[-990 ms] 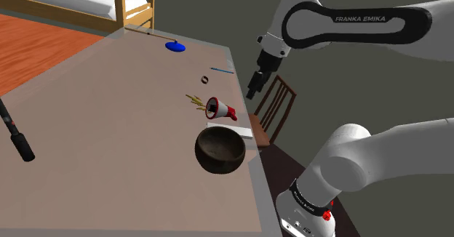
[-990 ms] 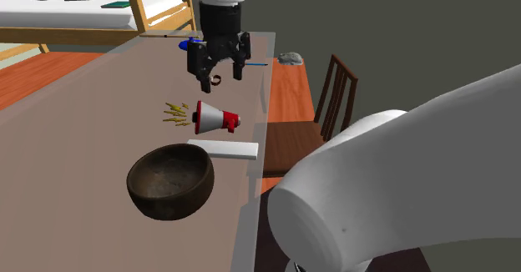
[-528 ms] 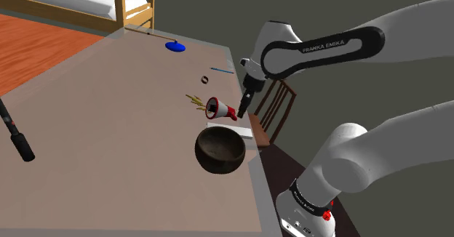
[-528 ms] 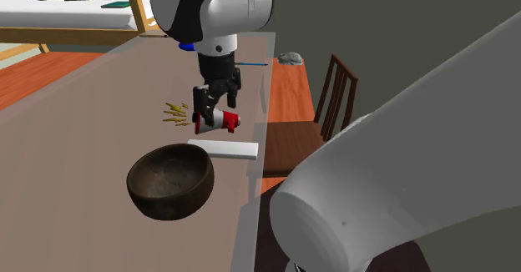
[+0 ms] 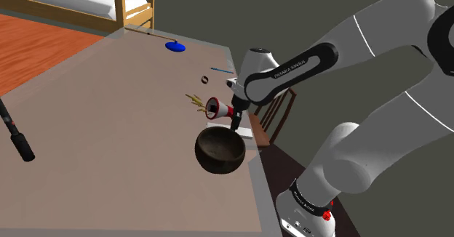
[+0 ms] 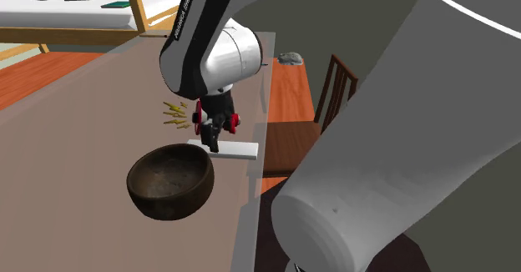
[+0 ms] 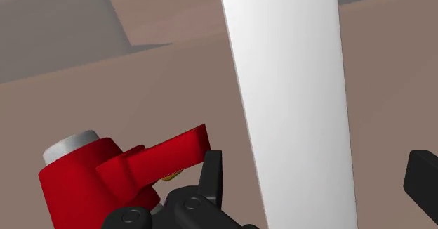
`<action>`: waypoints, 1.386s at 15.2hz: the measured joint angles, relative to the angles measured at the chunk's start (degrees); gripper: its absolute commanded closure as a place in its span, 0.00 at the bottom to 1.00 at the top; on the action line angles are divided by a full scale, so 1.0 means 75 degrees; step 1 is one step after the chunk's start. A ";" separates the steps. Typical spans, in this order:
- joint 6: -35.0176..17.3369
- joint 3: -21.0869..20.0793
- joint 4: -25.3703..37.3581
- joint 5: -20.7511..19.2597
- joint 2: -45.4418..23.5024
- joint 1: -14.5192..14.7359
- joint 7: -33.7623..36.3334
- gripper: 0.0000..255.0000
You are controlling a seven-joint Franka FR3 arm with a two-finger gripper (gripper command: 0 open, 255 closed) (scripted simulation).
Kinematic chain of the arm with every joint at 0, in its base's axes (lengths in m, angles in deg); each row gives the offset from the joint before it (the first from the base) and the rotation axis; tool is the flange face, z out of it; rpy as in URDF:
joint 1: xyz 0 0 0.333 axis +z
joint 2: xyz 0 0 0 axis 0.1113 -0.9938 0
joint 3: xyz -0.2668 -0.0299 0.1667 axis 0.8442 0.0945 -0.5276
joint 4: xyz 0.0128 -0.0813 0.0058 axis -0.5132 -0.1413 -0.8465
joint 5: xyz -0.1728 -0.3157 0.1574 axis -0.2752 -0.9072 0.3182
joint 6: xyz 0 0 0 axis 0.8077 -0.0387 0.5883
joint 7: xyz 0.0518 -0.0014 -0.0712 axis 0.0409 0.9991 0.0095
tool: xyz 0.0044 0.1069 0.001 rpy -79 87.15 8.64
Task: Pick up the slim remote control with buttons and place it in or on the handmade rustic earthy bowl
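While hovering low at centre of the second exterior view, spreads the gripper (image 6: 214,137) wide: 2 fingers (image 7: 213,173) apart, clasping nothing. Straddles the slim white remote control (image 7: 291,101), untouched, flat on the table (image 5: 109,126) near its right edge. Finds that remote just beyond the dark brown bowl (image 6: 169,181), lower centre. Passes just beside the red-and-white megaphone (image 5: 220,110).

The remote (image 6: 238,151) lies flat on the table (image 6: 83,128) near its edge (the chair (image 6: 334,95) side), between the bowl (image 6: 169,180) and the megaphone (image 5: 217,108). The gripper (image 7: 317,171) straddles the remote, fingers apart, apparently without contact.
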 measured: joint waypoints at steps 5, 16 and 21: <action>-0.0726 0.0044 -0.0142 0.0018 -0.0578 0.0025 -0.0078 0.00; -0.0968 0.0064 -0.0162 0.0039 -0.0787 0.0032 -0.0105 1.00; -0.0967 0.0063 -0.0157 0.0038 -0.0792 0.0034 -0.0109 1.00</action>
